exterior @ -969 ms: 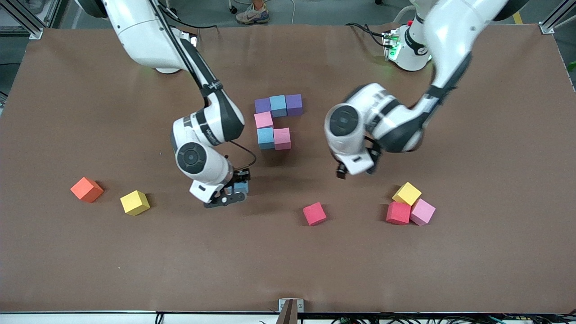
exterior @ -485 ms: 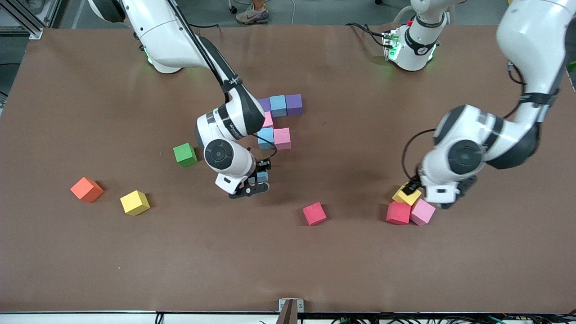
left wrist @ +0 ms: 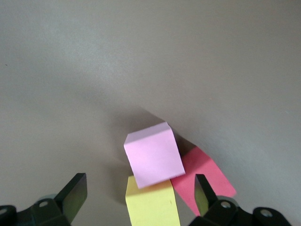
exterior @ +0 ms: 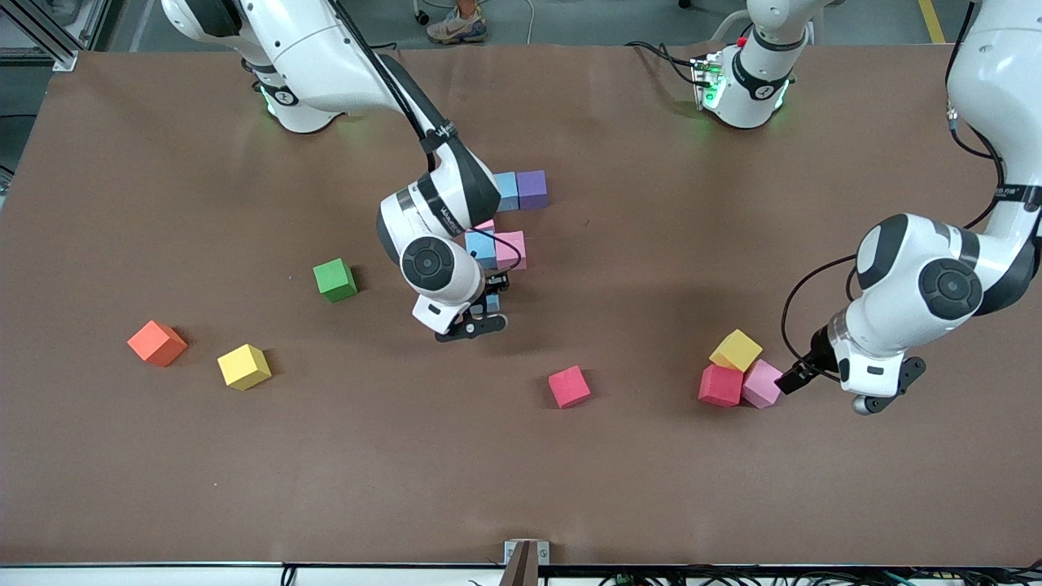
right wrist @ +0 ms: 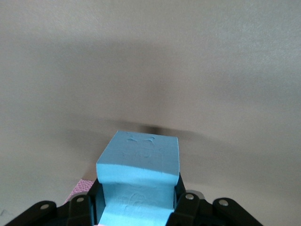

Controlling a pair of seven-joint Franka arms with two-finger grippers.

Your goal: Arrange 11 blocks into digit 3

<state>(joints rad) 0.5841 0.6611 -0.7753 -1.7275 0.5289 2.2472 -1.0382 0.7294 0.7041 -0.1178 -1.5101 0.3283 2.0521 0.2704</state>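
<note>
The partial digit 3 shows a purple block point(exterior: 531, 189), light blue blocks point(exterior: 506, 191) point(exterior: 480, 248) and a pink block point(exterior: 511, 248); my right arm hides the others. My right gripper point(exterior: 480, 316) point(right wrist: 136, 200) is shut on a light blue block point(exterior: 492, 303) point(right wrist: 138, 172), over bare table beside the figure's end. My left gripper point(exterior: 838, 389) point(left wrist: 138, 195) is open, over the table beside a touching cluster of pink block point(exterior: 763, 383) point(left wrist: 153, 155), yellow block point(exterior: 736, 350) point(left wrist: 151, 207) and red block point(exterior: 720, 385) point(left wrist: 204, 176).
Loose blocks lie on the brown table point(exterior: 163, 203): a green one point(exterior: 335, 279), a yellow one point(exterior: 243, 365) and a red one point(exterior: 568, 386). An orange cube point(exterior: 156, 343) sits toward the right arm's end.
My right gripper carried the light blue block toward the figure, uncovering the green block. My left arm swung from the table's middle out to the pink, yellow and red cluster.
</note>
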